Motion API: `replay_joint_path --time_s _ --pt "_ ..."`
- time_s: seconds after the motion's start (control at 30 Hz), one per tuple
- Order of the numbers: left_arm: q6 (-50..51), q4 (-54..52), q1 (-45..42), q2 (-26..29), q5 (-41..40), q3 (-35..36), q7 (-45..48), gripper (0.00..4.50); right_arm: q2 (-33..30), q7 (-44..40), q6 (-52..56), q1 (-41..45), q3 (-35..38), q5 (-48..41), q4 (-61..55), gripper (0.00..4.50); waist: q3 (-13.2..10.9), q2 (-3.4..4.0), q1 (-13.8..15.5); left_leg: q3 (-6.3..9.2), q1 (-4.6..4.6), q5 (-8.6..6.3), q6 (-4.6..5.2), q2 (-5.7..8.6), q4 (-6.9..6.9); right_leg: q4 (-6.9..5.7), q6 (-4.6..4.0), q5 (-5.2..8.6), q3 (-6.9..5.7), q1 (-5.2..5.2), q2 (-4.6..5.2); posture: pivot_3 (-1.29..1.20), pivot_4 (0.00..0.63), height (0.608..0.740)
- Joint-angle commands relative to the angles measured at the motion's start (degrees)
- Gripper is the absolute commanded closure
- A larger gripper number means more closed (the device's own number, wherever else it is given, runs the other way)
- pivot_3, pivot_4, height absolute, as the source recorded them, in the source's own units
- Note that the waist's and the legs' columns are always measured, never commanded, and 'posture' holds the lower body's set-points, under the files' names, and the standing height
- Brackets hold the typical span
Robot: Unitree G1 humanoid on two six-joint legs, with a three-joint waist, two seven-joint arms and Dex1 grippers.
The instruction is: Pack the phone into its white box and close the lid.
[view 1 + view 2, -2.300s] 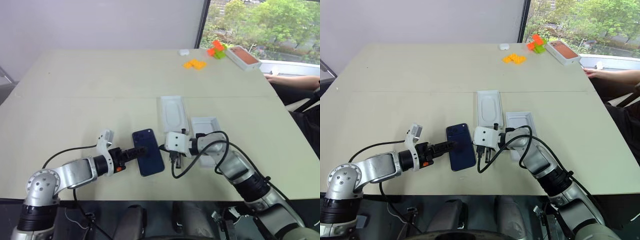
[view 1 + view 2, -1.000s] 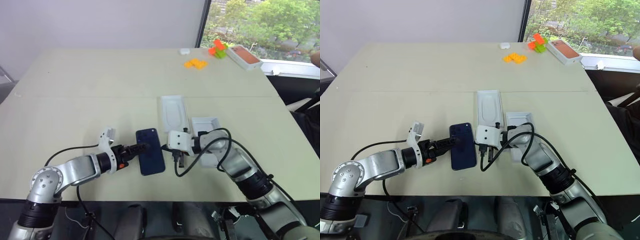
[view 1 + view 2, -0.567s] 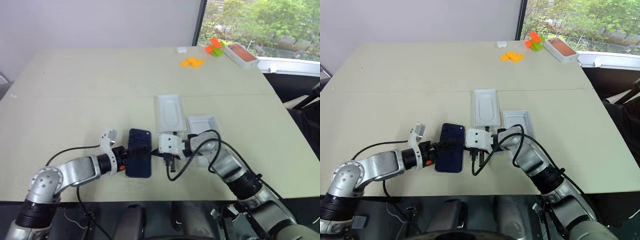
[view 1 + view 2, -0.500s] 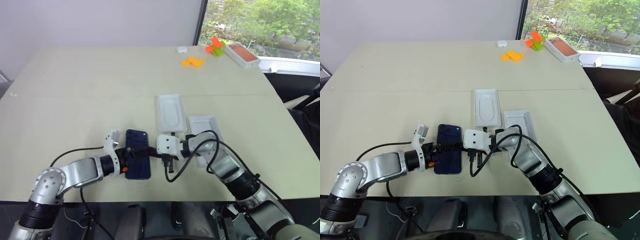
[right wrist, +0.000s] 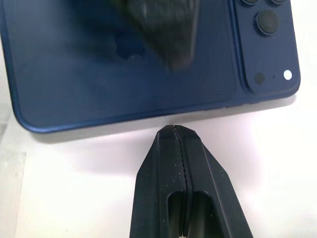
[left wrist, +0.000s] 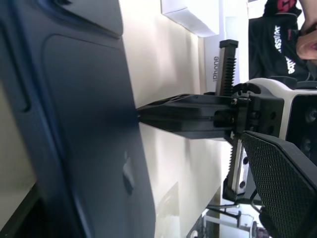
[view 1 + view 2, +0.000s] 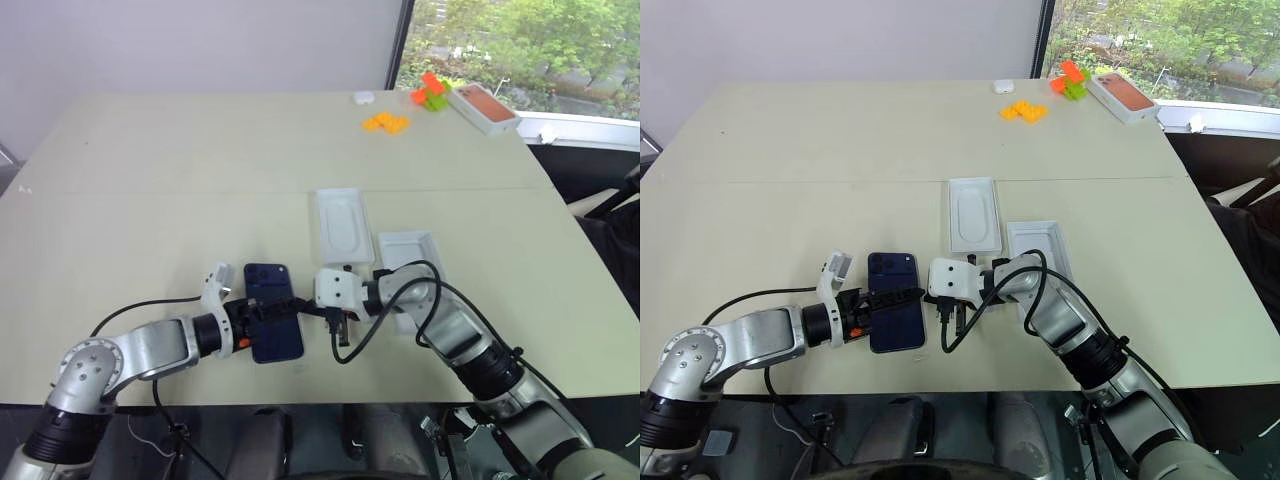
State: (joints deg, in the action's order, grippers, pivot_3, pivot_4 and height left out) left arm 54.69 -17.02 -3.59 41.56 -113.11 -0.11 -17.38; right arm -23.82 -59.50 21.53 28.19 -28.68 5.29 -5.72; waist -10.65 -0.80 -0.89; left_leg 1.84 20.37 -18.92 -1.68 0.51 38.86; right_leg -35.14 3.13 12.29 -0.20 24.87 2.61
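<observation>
Lying flat, phone (image 7: 896, 315) between left gripper (image 7: 902, 298), right gripper (image 5: 174, 133) tip at edge

We are looking at two arms built of silver-grey metal segments with rounded joint housings. The left arm (image 7: 130, 355) is showing a black wrist collar with a small orange-red mark, and a white bracket is standing on that wrist. The right arm (image 7: 470, 345) is carrying a boxy white wrist housing with small dark holes, and black collars are ringing its lower segments. Loose black cables are looping beside both arms. The left gripper (image 7: 283, 307) and the right gripper (image 5: 181, 144) are both showing narrow black fingers, the pads finely textured and one finger edge toothed.
</observation>
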Motion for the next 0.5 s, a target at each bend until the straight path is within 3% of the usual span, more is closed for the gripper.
replay_joint_path --time_s 0.03,0.33,0.43,0.5 --pt "0.2 0.5 2.5 3.4 0.7 2.9 0.3 0.03 -1.0 0.2 -0.6 -0.4 0.4 -0.2 -1.1 4.50 0.0 0.01 -0.1 0.00 0.00 0.00 0.00 -0.02 0.00 0.00 0.00 0.00 0.00 0.01 -0.02 0.00 0.150 0.740" --pt "-0.5 0.5 4.3 5.0 0.9 4.2 2.1 0.03 -1.4 0.4 -1.5 0.0 0.5 -0.4 -0.8 4.50 0.0 0.02 0.0 -0.01 -0.02 0.00 0.00 -0.03 -0.01 -0.01 -0.01 0.01 -0.01 0.01 -0.02 0.00 0.150 0.740" --pt "-1.0 0.4 4.0 4.0 1.1 4.0 2.3 0.83 -1.5 0.4 -1.7 0.0 0.5 -0.3 -0.8 4.50 0.0 0.01 0.0 -0.01 -0.01 0.00 0.00 -0.03 -0.01 0.00 -0.01 0.01 0.00 0.01 -0.02 0.00 0.150 0.740" --pt "-1.2 0.1 3.8 3.5 1.2 3.9 2.5 1.82 -1.7 0.4 -1.6 -0.1 0.6 -0.4 -1.3 4.50 0.0 0.02 0.1 -0.01 0.01 0.00 0.00 -0.03 -0.01 0.00 -0.01 0.00 0.00 0.03 -0.02 0.00 0.150 0.740"
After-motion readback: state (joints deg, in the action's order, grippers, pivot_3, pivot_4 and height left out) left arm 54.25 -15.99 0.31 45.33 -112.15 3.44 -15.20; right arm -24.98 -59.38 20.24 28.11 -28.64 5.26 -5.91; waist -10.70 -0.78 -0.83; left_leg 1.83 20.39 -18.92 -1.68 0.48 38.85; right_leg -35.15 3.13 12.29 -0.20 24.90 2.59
